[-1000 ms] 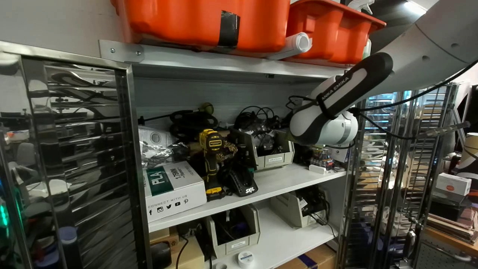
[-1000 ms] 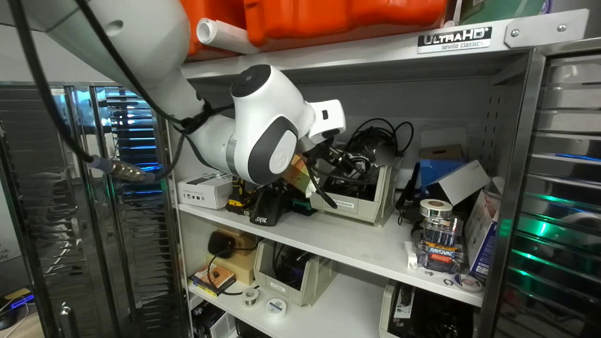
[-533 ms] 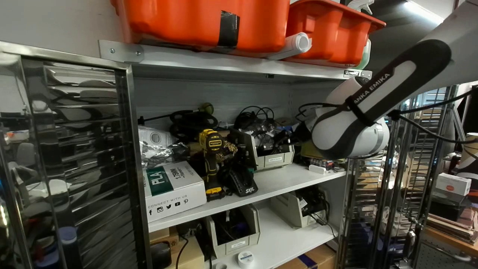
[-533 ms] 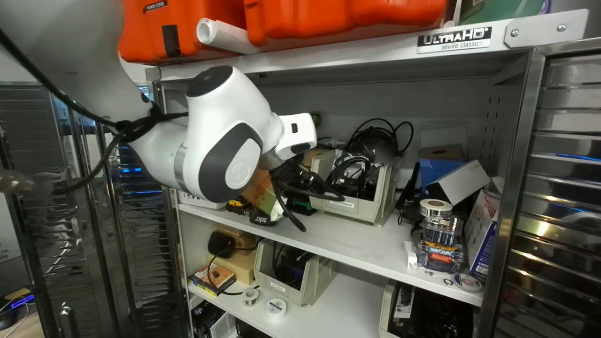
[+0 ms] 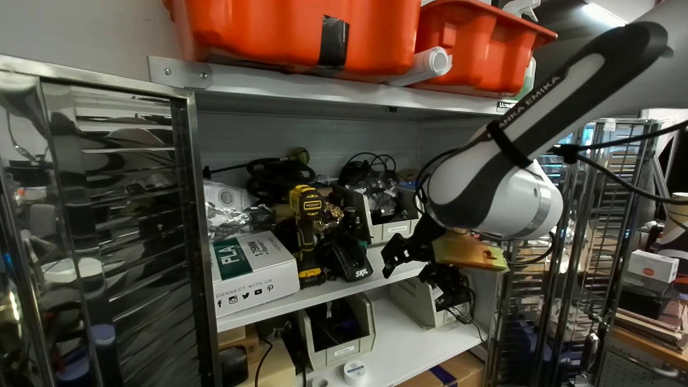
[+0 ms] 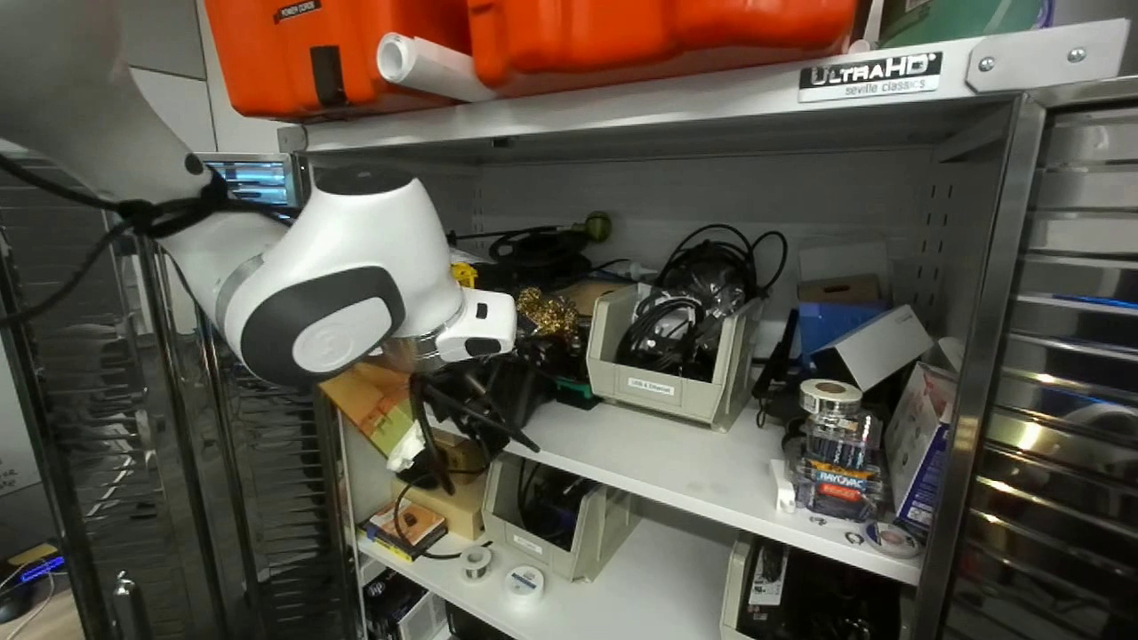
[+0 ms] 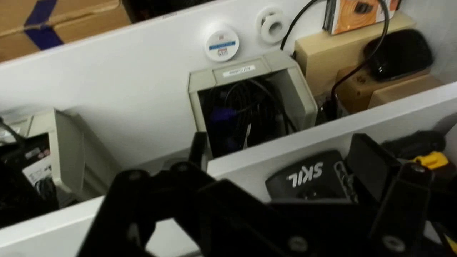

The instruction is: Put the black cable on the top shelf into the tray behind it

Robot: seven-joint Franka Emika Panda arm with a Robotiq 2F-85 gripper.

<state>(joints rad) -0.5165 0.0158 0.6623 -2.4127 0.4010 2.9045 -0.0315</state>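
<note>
Hanging by the front edge of the top shelf (image 6: 658, 467), the gripper (image 7: 280, 151) holds its 2 fingers (image 7: 373, 164) wide apart; the wrist view shows this best, with the shelf's white edge and a SKIL charger (image 7: 303, 180) seen between them. In an exterior view the black cable (image 6: 649, 338) appears as a coil lying inside the tray (image 6: 702, 397), well apart from the gripper, which shows only as a dark shape. A battery pack (image 6: 831, 484) also stands in plain sight there, near the end of the shelf. In an exterior view the PLA box (image 5: 255, 274) and a yellow-and-black drill (image 5: 307, 231) show clearly, but the coil cannot be picked out from the dark tangle (image 5: 389, 216) and clear plastic (image 5: 377, 191) in the tray. The wrist view looks down into a lower bin (image 7: 237, 73), where a blue piece (image 7: 225, 114) sits among black cords (image 7: 246, 96).
</note>
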